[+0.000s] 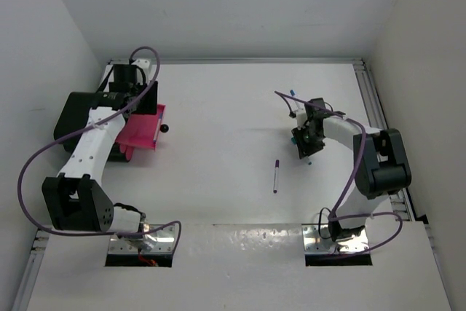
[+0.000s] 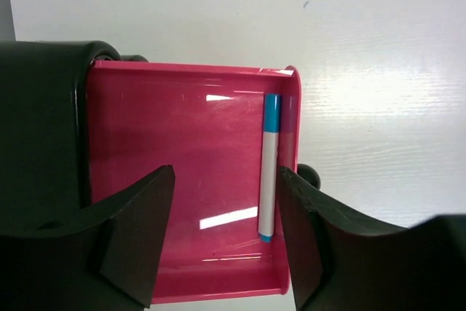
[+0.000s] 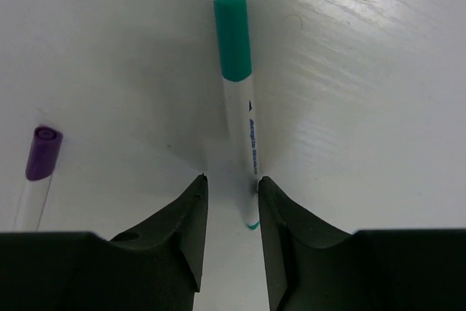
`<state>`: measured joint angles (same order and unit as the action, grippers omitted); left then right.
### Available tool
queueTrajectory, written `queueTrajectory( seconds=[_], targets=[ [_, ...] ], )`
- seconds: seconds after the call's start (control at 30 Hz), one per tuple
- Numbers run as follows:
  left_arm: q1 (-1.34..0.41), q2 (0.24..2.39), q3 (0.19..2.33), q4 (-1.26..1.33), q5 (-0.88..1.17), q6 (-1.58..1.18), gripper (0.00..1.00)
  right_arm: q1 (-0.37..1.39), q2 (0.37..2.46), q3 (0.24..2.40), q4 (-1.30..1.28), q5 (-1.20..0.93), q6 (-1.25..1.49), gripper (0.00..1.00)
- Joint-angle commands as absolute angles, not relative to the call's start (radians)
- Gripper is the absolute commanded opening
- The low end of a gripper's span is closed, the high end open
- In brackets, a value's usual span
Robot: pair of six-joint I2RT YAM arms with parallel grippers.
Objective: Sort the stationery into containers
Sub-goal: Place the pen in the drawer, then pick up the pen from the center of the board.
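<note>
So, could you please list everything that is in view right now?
pink tray: one, magenta, left side of the table, under the left arm
black box: one, matte black, on the tray's far left side
blue-capped pens: two, white bodies, one in the tray along one side wall, one on the table beyond the right gripper
green-capped pen: one, white body, on the table at the right
purple-capped pen: one, white body, on the table right of centre
small black round object: one, beside the tray; cannot tell what it is
table: one, white
left gripper: one, black, open, above the tray
right gripper: one, black, open, astride the green-capped pen's end
</note>
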<state>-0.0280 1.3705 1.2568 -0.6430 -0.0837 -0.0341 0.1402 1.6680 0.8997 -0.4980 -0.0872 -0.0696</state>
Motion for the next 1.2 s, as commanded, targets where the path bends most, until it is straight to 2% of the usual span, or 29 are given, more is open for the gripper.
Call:
queueTrajectory(
  seconds=[0.0, 0.27, 0.37, 0.4, 0.43, 0.57, 0.7, 0.9, 1.0, 1.17],
  targets=[
    [-0.014, 1.325, 1.316, -0.638, -0.040, -0.040, 0.65, 0.158, 1.713, 0.954, -0.468, -0.012, -0.066, 0.33],
    [-0.058, 1.284, 1.269, -0.606, 0.238, -0.046, 0.68, 0.172, 1.816, 0.992, -0.477, 0.061, -0.066, 0.19],
    [-0.139, 1.263, 1.203, -0.511, 0.328, -0.090, 0.68, 0.176, 1.819, 0.989, -0.479, 0.049, -0.072, 0.08],
    [-0.199, 1.237, 1.099, -0.350, 0.506, -0.177, 0.68, 0.167, 1.797, 1.002, -0.501, -0.080, -0.074, 0.00],
    [-0.199, 1.236, 1.098, -0.289, 0.508, -0.178, 0.67, 0.167, 1.796, 1.011, -0.518, -0.081, -0.074, 0.00],
    [-0.251, 1.193, 0.947, 0.035, 0.649, -0.381, 0.66, 0.129, 1.686, 1.078, -0.580, -0.499, -0.075, 0.00],
    [-0.301, 1.227, 0.926, 0.153, 0.692, -0.480, 0.66, 0.121, 1.629, 1.184, -0.617, -0.771, -0.020, 0.00],
    [-0.345, 1.275, 0.920, 0.305, 0.719, -0.661, 0.70, 0.239, 1.568, 1.209, -0.481, -0.946, 0.173, 0.00],
    [-0.357, 1.301, 0.910, 0.400, 0.736, -0.756, 0.72, 0.316, 1.543, 1.193, -0.370, -0.976, 0.328, 0.00],
    [-0.370, 1.335, 0.916, 0.452, 0.759, -0.822, 0.72, 0.400, 1.526, 1.212, -0.296, -0.977, 0.397, 0.00]
  ],
)
